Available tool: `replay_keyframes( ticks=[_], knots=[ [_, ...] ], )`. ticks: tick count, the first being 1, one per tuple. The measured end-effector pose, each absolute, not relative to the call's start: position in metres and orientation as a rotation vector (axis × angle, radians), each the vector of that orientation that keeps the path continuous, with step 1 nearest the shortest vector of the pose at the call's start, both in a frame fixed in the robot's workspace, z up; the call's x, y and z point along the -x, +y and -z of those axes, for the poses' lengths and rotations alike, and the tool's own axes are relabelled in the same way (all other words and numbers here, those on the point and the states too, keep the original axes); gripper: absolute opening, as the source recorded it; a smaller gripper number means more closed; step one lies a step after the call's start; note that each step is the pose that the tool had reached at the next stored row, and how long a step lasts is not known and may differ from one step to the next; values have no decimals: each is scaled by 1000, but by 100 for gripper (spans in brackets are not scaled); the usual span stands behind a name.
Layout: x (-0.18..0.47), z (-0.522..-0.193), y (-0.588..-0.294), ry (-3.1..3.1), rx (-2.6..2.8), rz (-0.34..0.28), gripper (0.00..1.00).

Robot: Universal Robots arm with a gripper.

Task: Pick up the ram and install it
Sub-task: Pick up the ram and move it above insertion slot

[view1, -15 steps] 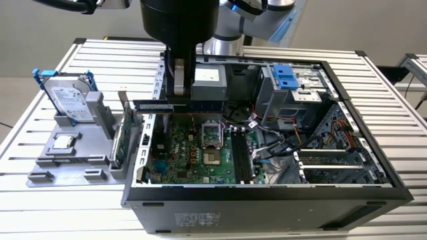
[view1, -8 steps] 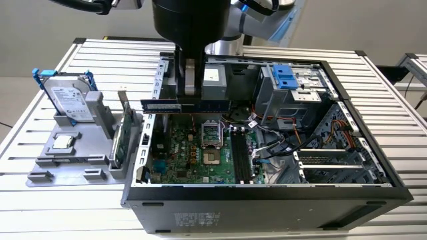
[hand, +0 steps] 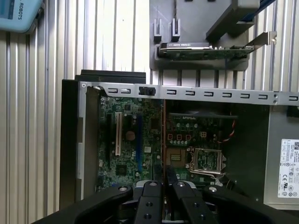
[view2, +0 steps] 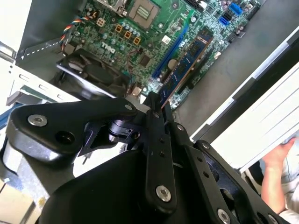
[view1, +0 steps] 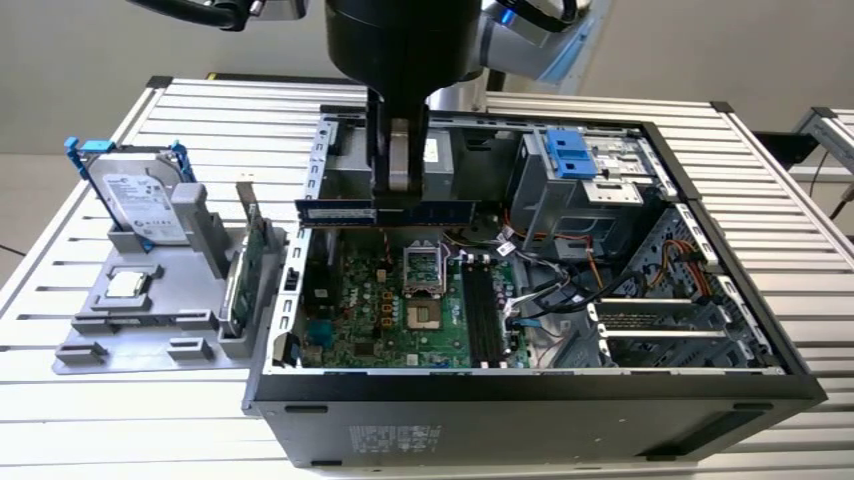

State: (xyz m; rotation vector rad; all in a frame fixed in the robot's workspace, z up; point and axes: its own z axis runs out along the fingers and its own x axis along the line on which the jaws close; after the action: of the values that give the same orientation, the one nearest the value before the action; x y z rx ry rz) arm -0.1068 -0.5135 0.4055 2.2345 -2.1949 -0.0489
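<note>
**Gripper holds the ram level above the open computer's motherboard**

The ram (view1: 451, 211) is a thin blue circuit-board stick with small dark chips. The gripper (view1: 399, 200) clamps it near its middle, and its two ends reach out to either side. In the second wrist view, the ram (view2: 187, 63) runs away from the gripper (view2: 156, 105), standing on its long edge.

The stick looks light and stiff but fragile. It seems best held by its flat faces near the middle, as here, sparing the chips and edge contacts. The jaws are closed narrowly on the board.

Beneath the gripper lies the green motherboard (view1: 387, 300) inside the open computer case (view1: 534, 400). Black memory slots (view1: 483, 310) sit below and a little aside. The arm (view1: 400, 40) comes straight down, wrist vertical.

Well aside of the gripper, a grey holder (view1: 134, 330) on the surface (view1: 80, 420) carries a hard drive (view1: 140, 205) and a green expansion card (view1: 247, 270).
</note>
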Motion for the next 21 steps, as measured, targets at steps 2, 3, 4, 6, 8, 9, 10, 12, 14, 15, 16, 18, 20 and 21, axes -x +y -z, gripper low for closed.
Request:
replay_keyframes(
  ticks=[2, 3, 4, 6, 8, 9, 10, 12, 14, 15, 16, 18, 20, 21],
  knots=[
    [105, -405, -513, -2195, -2234, 49, 0],
    [103, -405, -513, -2195, -2235, 49, 0],
    [102, -405, -513, -2195, -2234, 49, 0],
    [99, -406, -513, -2195, -2234, 49, 0],
    [97, -405, -513, -2195, -2234, 49, 0],
    [95, -405, -513, -2195, -2234, 49, 0],
    [94, -405, -513, -2195, -2235, 49, 0],
    [91, -405, -513, -2195, -2235, 49, 0],
    [88, -406, -513, -2195, -2234, 49, 0],
    [87, -406, -513, -2195, -2235, 49, 0],
    [85, -406, -513, -2195, -2234, 49, 0],
    [83, -405, -513, -2195, -2235, 49, 0],
    [80, -405, -513, -2195, -2235, 49, 0],
    [79, -405, -513, -2195, -2235, 49, 0]
  ],
)
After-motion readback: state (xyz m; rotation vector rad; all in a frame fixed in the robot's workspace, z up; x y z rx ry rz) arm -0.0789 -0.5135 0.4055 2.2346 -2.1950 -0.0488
